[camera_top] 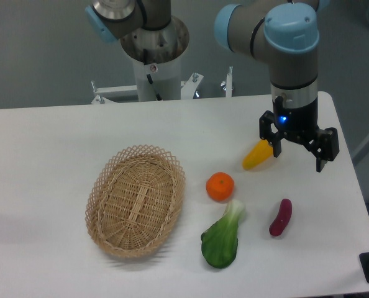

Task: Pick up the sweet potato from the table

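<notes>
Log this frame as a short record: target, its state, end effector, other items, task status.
target: sweet potato, dark reddish-purple
target state: lying on the white table, near its right edge, untouched
end effector: open, holding nothing, hanging above the table beyond the sweet potato
nearest neighbour: yellow-orange cone-shaped vegetable, just left of the end effector's left finger
other items: orange, bok choy, empty wicker basket
task status: not yet grasped

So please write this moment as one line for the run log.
phase: approach | tool: open, empty, above table | sweet potato: on table, untouched | next: likely descend to it
</notes>
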You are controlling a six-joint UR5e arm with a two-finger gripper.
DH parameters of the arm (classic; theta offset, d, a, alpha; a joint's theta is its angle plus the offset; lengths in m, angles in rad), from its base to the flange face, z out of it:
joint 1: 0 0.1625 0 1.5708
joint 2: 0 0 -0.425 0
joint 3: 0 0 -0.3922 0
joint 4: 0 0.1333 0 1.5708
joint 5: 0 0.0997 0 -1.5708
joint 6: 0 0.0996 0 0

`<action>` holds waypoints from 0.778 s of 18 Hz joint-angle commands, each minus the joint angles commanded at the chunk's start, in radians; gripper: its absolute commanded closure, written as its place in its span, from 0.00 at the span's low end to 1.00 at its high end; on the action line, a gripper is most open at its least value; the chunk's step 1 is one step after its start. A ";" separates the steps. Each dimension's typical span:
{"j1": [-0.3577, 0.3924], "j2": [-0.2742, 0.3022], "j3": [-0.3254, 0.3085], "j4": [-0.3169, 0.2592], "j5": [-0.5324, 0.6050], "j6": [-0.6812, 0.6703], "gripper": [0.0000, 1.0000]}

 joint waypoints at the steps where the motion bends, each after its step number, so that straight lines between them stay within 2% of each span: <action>1: -0.006 -0.011 0.002 0.002 0.000 -0.044 0.00; 6: -0.078 -0.069 0.002 0.008 0.003 -0.268 0.00; 9: -0.132 -0.133 0.002 0.058 0.009 -0.373 0.00; 11: -0.153 -0.172 0.000 0.095 0.017 -0.378 0.00; 14: -0.163 -0.193 0.000 0.101 0.026 -0.361 0.00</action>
